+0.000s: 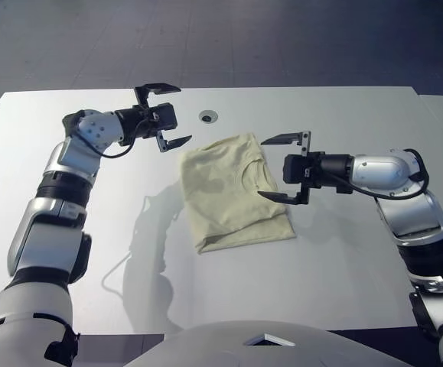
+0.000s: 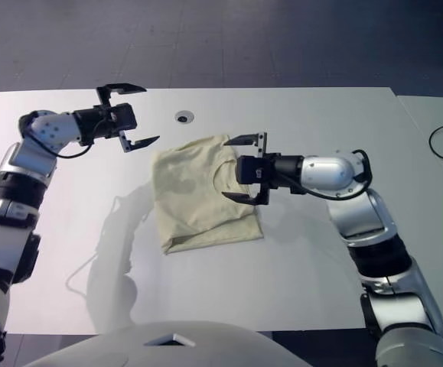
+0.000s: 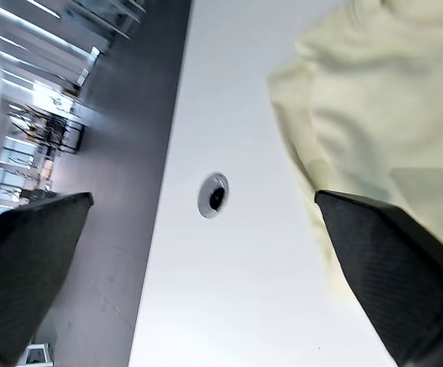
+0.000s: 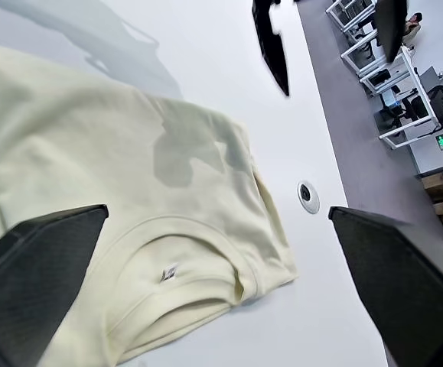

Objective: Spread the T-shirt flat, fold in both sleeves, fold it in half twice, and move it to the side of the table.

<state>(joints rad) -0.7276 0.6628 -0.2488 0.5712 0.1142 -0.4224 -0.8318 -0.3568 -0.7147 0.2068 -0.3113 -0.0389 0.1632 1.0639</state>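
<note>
White tabletop (image 1: 343, 267) over dark grey flooring: from the left eye, a pale yellow T-shirt (image 1: 225, 199) lies as a compact layered rectangle about the middle of the tabletop, collar uppermost. The left gripper (image 1: 184, 113) hangs above the surface just off the shirt's far-left corner, jaws spread wide and holding nothing, beside a round cable grommet (image 1: 208, 116) near the far edge. The right gripper (image 1: 262, 168) hovers at the shirt's right edge by the collar, also spread and empty.

The right eye gives the same layout, with the shirt's near edge (image 2: 206, 238) slightly bulged where layers stack.

From the left wrist, two dark fingers (image 3: 389, 267) stand well apart, framing the grommet and a corner of the cloth (image 3: 374, 115).

From the right wrist, parted fingers (image 4: 37, 260) flank the collar (image 4: 183, 252) and its small label.

I judge the cloth light, soft and limp; the layers would likely slip apart if only the top one is pinched. A hold through the full stack at a folded edge, ideally on two opposite sides, looks safest for shifting it sideways.
</note>
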